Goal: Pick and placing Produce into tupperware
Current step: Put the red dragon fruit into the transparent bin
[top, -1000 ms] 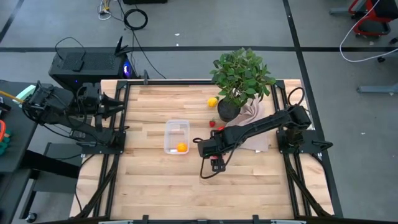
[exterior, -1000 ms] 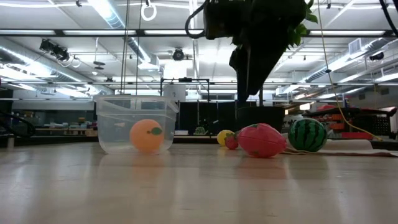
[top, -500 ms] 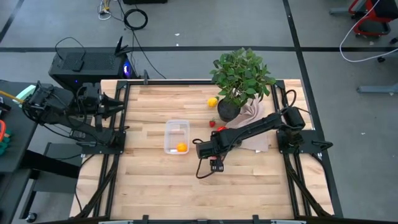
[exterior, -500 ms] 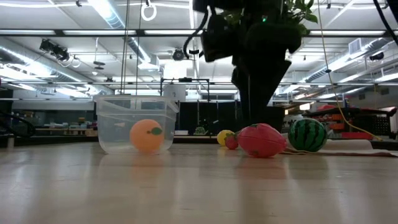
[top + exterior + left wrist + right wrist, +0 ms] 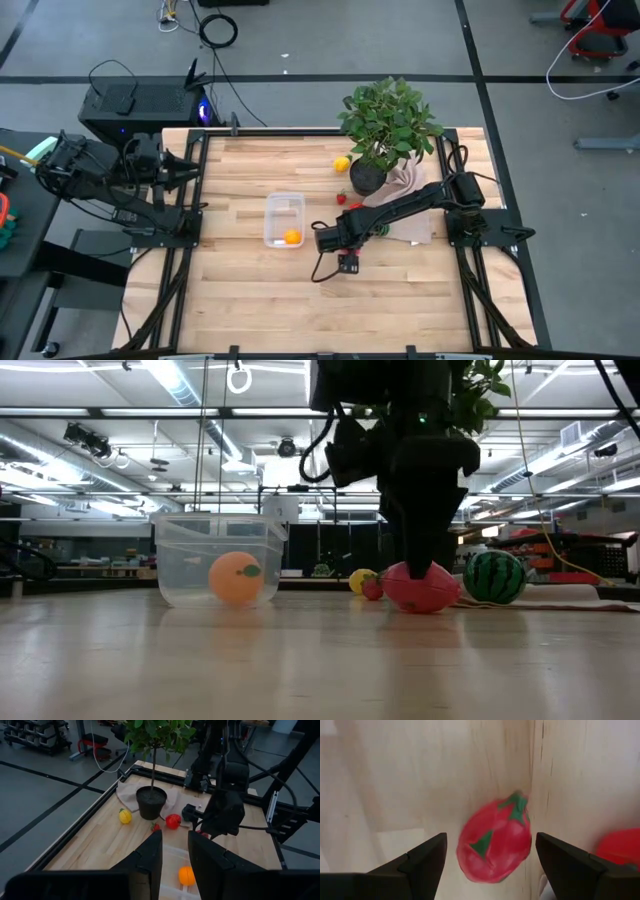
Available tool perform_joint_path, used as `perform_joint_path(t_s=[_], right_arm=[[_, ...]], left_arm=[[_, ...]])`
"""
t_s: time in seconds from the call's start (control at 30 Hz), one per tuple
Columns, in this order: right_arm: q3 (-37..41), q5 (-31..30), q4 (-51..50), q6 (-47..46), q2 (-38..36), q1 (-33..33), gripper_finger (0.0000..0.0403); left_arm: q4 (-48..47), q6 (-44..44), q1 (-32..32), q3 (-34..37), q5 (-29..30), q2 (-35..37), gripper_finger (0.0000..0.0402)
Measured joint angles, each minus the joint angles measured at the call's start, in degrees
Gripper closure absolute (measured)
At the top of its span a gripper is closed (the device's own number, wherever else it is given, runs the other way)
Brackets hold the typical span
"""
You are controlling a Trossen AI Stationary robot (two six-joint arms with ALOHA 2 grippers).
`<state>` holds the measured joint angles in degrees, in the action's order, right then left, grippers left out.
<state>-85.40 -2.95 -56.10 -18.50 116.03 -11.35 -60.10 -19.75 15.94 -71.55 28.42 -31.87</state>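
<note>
The clear tupperware [image 5: 283, 212] [image 5: 190, 550] stands on its base mid-table with an orange fruit [image 5: 291, 237] [image 5: 236, 578] inside. My right gripper [image 5: 490, 857] [image 5: 418, 560] is open and points down over a red fruit with green tips [image 5: 495, 847] [image 5: 420, 588] that lies on the wood just right of the tupperware; its fingers stand on either side of the fruit, apart from it. In the high view the gripper [image 5: 334, 236] hides this fruit. My left gripper [image 5: 175, 855] waits over the table's left edge, its fingers a narrow gap apart.
A potted plant [image 5: 385, 130] stands on a beige cloth [image 5: 412, 205] at the far right. A yellow fruit [image 5: 342, 164], a small red fruit [image 5: 342, 198] and another red one [image 5: 173, 821] lie near the pot. A small watermelon [image 5: 494, 576] sits on the cloth.
My right gripper has come down from well above the table toward the red fruit, staying open, and its fingers now reach the fruit's height. The fruits and the tupperware have kept their places.
</note>
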Motion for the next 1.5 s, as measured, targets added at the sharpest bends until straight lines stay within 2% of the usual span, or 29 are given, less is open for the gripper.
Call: perform_joint_path(t_s=[0.23,0.63,1.1,1.5], right_arm=[[3.9,0.0,1.7,-2.5,0.0,0.0,0.0095],[4.1,0.0,6.1,-3.9,0.0,0.0,0.0117],[4.1,0.0,6.0,-3.7,0.0,0.0,0.0174],[2.2,0.1,3.2,-2.9,-1.4,-0.1,0.0169]], left_arm=[[-0.2,0.0,0.0,0.0,0.0,0.0,0.0301],[-0.2,0.0,0.0,0.0,0.0,0.0,0.0301],[-0.3,0.0,0.0,0.0,0.0,0.0,0.0301],[-0.3,0.0,0.0,0.0,0.0,0.0,0.0301]])
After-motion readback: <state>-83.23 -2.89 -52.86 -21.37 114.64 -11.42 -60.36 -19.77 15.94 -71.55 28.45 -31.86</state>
